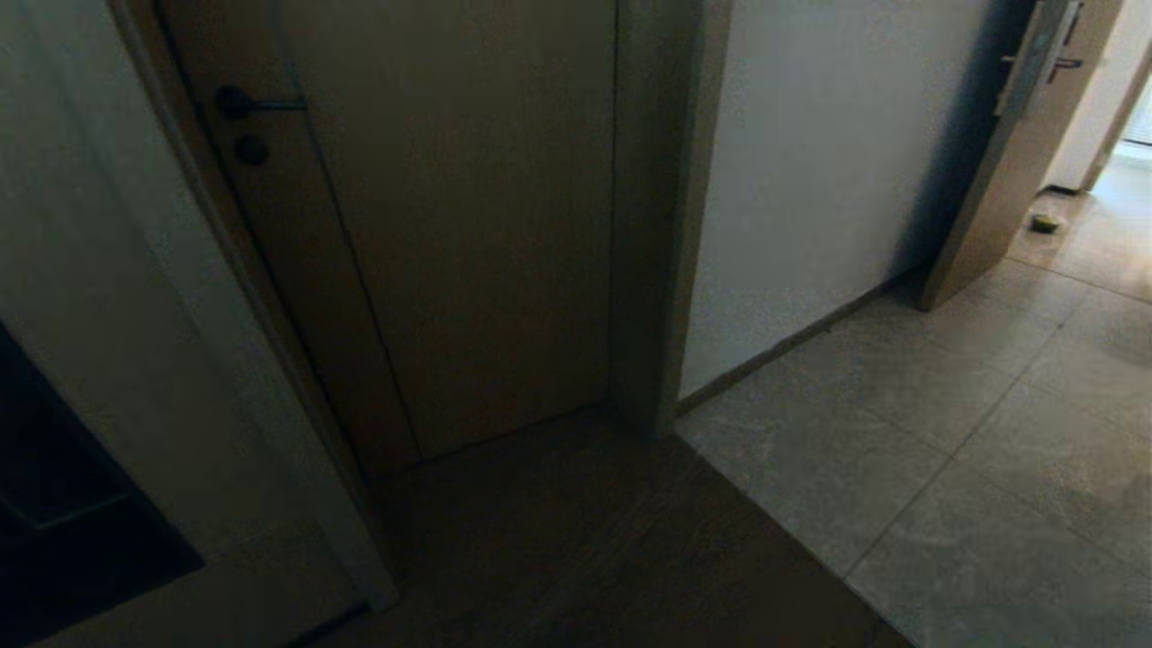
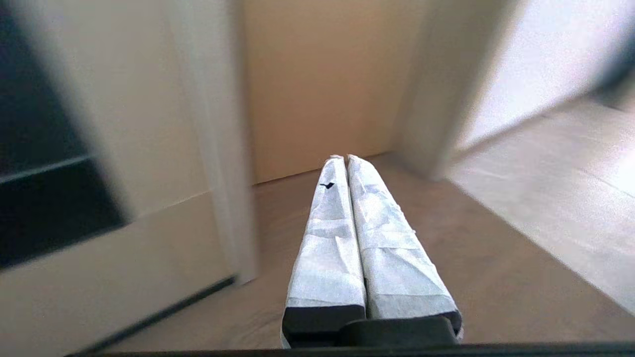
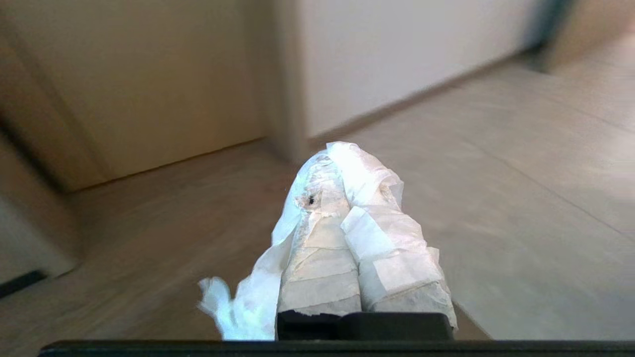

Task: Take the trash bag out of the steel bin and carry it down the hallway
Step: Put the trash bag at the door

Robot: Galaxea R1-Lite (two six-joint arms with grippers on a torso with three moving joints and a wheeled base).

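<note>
White tape wraps your L gripper [image 2: 346, 157], pinched together, empty. R gripper [image 3: 342, 148] wrapped in loose white tape, also empty. Wood door [image 1: 468, 225] ahead, hallway tiles [image 1: 972, 468] right.

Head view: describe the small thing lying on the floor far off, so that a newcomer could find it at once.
Follow the tiled hallway floor to the open door at the far right. Just past the foot of that door lies a small yellowish object, too small to identify. It is the only loose thing on the tiles and darker than the floor around it.
</note>
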